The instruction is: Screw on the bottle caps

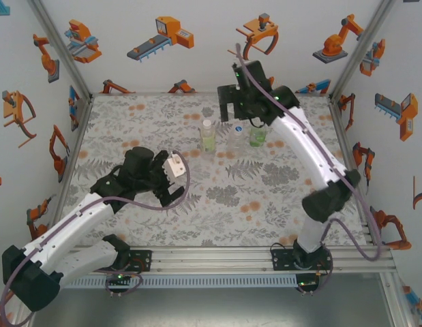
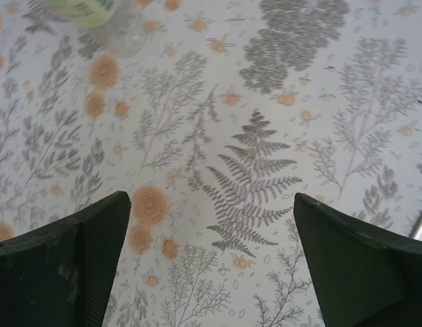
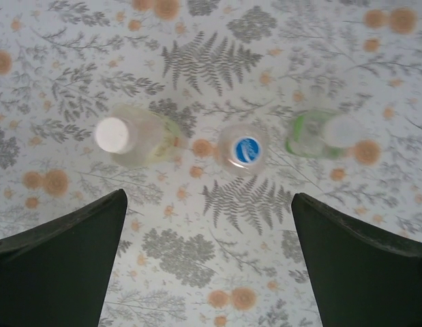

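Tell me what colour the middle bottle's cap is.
The middle bottle's cap is blue with a white mark on top, clearest in the right wrist view.

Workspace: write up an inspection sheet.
Surface: tablecloth printed with grey ferns, orange flowers.
Job's things: yellowish transparent plastic bottle, colourless transparent plastic bottle, green-tinted transparent plastic bottle upright in a row; topped by plain white cap, blue-printed cap, whitish cap; tightness unclear.
Clutter: nothing seen.
Grippers: left gripper open over bare cloth; right gripper open above the bottles, holding nothing.
Cables: purplish left cable and right cable follow the arms.
Surroundings: white walls with orange robot prints; aluminium frame.
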